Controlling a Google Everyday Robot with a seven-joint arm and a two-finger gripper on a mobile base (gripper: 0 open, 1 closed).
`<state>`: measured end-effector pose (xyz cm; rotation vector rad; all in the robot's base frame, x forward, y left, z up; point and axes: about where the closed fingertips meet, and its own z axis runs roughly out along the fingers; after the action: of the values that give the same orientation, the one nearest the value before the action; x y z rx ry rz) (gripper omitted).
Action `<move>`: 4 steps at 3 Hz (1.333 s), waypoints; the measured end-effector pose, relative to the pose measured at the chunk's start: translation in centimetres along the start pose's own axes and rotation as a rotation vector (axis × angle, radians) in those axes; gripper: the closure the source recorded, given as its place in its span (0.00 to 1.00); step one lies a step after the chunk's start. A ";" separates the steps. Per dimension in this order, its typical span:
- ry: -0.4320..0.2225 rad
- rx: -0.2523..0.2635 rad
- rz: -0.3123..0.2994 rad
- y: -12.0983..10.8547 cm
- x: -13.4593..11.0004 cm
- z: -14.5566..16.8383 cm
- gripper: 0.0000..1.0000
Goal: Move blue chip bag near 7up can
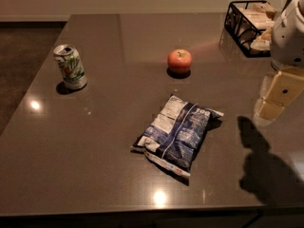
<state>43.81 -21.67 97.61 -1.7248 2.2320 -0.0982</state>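
Observation:
The blue chip bag [177, 132] lies flat on the dark table [95, 165], a little right of centre, with its white text panels facing up. The 7up can [70, 66] stands upright at the far left of the table, well apart from the bag. My gripper [273, 101] hangs at the right edge of the view, above the table and to the right of the bag, touching nothing. It holds nothing that I can see.
A red apple [179, 61] sits behind the bag near the table's middle. A black wire basket [249, 25] with packaged snacks stands at the back right. The gripper's shadow [266, 170] falls on the table's front right. The table's front edge is close.

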 end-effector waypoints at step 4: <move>-0.118 -0.107 -0.219 2.4 -6.8 5.8 0.00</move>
<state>44.73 -13.72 92.90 -1.9740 1.9924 0.0733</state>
